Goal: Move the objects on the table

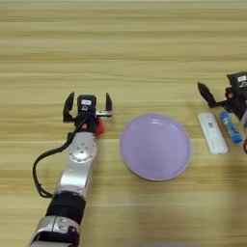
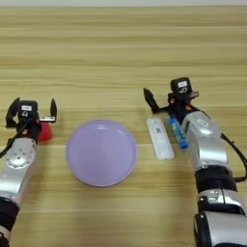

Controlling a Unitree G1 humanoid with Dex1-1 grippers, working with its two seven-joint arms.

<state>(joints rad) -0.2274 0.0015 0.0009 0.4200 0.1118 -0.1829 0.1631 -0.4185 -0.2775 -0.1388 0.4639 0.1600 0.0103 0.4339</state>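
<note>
Lilac plate (image 2: 101, 152), glue stick (image 2: 178, 131) lying lengthwise front-to-back

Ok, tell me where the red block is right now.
The red block sits on the table's left side, just left of the lilac plate, partly hidden under the open left claw.

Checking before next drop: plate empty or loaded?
Empty. The lilac plate shows bare surface; the red block sits outside it, by the left gripper.

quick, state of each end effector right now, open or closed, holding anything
Left end effector: open, fingers spread above the red block, holding nothing.
Right end effector: open, above the blue glue stick, holding nothing.
</note>
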